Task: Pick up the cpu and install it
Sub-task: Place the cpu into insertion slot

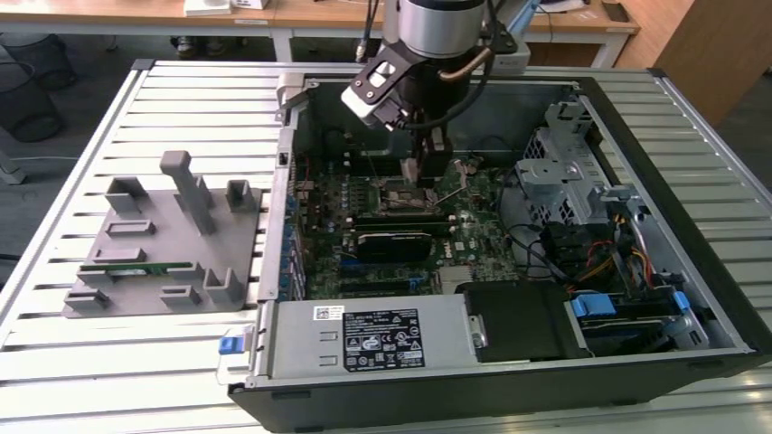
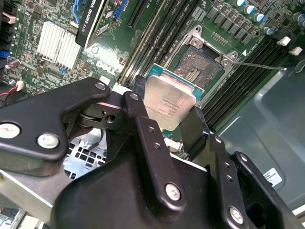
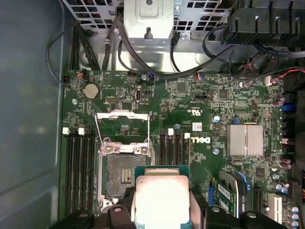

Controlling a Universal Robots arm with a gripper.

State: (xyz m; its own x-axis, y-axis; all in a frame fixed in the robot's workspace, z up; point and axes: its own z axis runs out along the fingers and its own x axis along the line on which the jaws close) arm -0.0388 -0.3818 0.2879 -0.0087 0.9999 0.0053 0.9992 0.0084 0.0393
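The gripper (image 2: pixel 167 110) is clamped on the cpu (image 2: pixel 169 102); its black fingers (image 2: pixel 143 129) press two opposite edges of the chip, silvery top facing the second wrist view; in the first wrist view the cpu (image 3: pixel 162 200) sits between the same pads, pale green rim showing around the metal lid.

The cpu hangs over the board (image 3: pixel 190 95) inside the open case (image 1: pixel 711 271), just beside the socket (image 3: pixel 123 174) and partly overlapping its edge; the socket (image 2: pixel 198 67) is bare, its load plate (image 3: pixel 123 126) swung up and back; the chip looks to be held clear of the socket, though the gap cannot be judged for certain.

In the exterior view the gripper (image 1: pixel 418 170) points down into the case above the middle of the board; on the table (image 1: pixel 97 362), on the exterior view's left, a grey jig (image 1: pixel 157 244) holds a green memory stick (image 1: pixel 139 268), well apart from the arm.
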